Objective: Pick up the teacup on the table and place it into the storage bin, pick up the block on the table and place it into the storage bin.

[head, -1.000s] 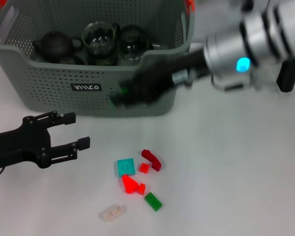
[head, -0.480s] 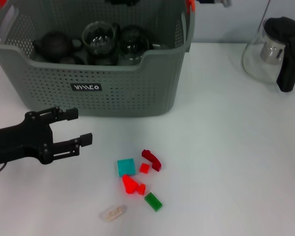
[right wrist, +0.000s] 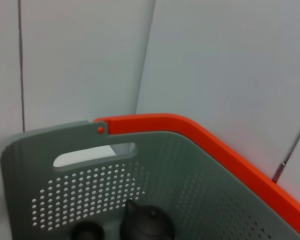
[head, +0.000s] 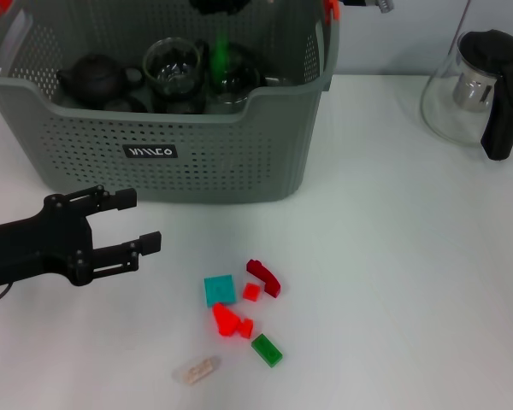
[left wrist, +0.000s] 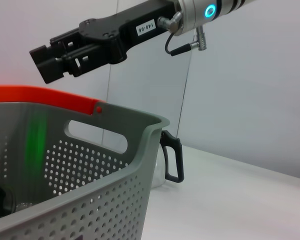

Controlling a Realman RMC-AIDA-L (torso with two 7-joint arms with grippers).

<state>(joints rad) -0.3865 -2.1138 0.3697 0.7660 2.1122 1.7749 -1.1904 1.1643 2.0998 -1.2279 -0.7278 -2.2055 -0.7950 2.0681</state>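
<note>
- One thing is new: a green block (head: 220,53) shows as a blurred streak inside the storage bin (head: 239,162), dropping over the glassware. Half a second ago it was not there. The left wrist view catches the same green smear (left wrist: 37,142) against the bin's inner wall.
- A second ago the right arm was crossing the front wall of the bin with something green in its claw. Now the right gripper (left wrist: 46,64) hangs above the bin's rim. It has let go and carries nothing.
- I judge one block delivery all but done, since the piece only has to land.
- The left gripper (head: 135,222) hovers over the table (head: 393,282) in front of the bin. Its claw is spread and empty, and it has barely shifted over the last second.
- Inside the bin sit a dark teapot (head: 94,77), a clear glass cup (head: 171,64) beside it and more glassware (head: 239,77) further along. No teacup is visible on the table outside the bin, so that half of the task looks finished.
- In front of the bin, well clear of its wall, loose blocks wait: a teal square (head: 219,290), red pieces (head: 231,323), a green brick (head: 267,350) and a pale clear one (head: 197,369).
- Off to the bin's side stands a glass pot (head: 479,85) with a black handle and a metal filter inside.
</note>
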